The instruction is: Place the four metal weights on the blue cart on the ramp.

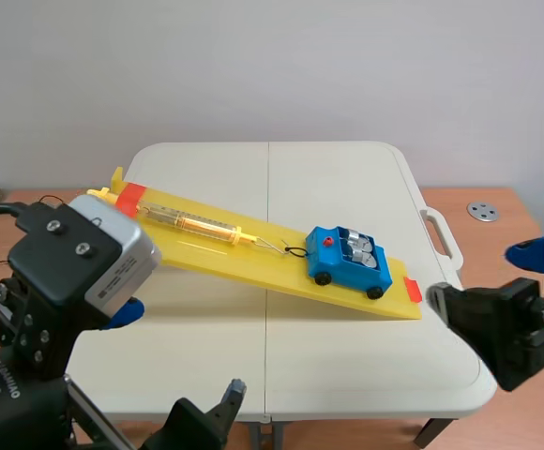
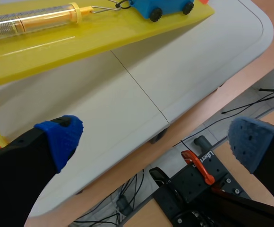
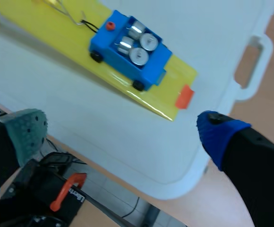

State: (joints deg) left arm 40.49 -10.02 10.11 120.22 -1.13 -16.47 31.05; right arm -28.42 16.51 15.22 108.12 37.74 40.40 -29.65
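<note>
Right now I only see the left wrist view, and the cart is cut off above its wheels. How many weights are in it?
Observer: Four metal weights sit in the blue cart.
Operator: Is the right gripper holding anything?
Observer: No, the right gripper is open and empty, near the low end of the ramp.
Operator: Anything lying beyond the white table?
Observer: A small round grey disc lies on the wooden desk beside it.

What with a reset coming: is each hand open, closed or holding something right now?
Left hand: open, holding nothing.
Right hand: open, holding nothing.
</note>
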